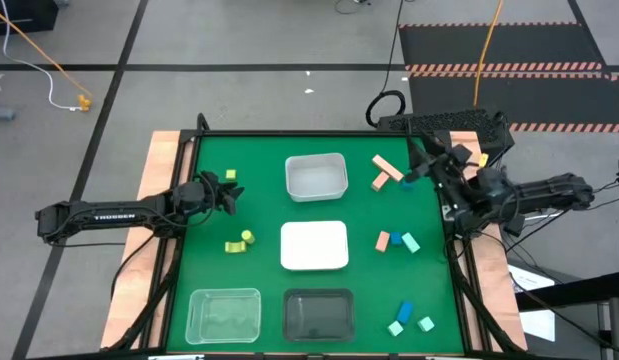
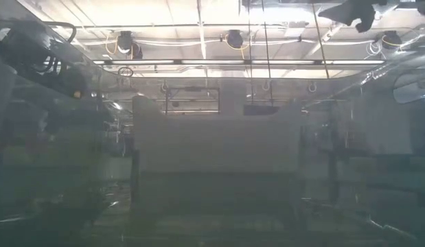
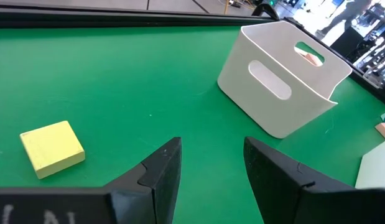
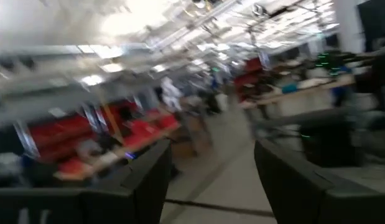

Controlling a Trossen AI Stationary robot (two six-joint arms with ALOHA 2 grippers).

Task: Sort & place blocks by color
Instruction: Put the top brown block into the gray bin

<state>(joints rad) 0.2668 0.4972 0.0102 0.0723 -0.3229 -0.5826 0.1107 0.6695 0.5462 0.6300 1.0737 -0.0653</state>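
High view shows the left gripper (image 1: 232, 192) at centre left of the green table (image 1: 259, 160), fingers spread and empty, a yellow-green block (image 1: 231, 176) just above it and two more (image 1: 239, 242) lower down. Pink, blue and mint blocks (image 1: 397, 241) lie scattered at the right. The right gripper (image 1: 432, 160) hangs at the upper right, fingers parted, holding nothing.

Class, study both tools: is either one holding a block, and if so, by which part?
Nothing is held. The left tool is open over bare mat beside a yellow-green block; the right tool is open and empty.
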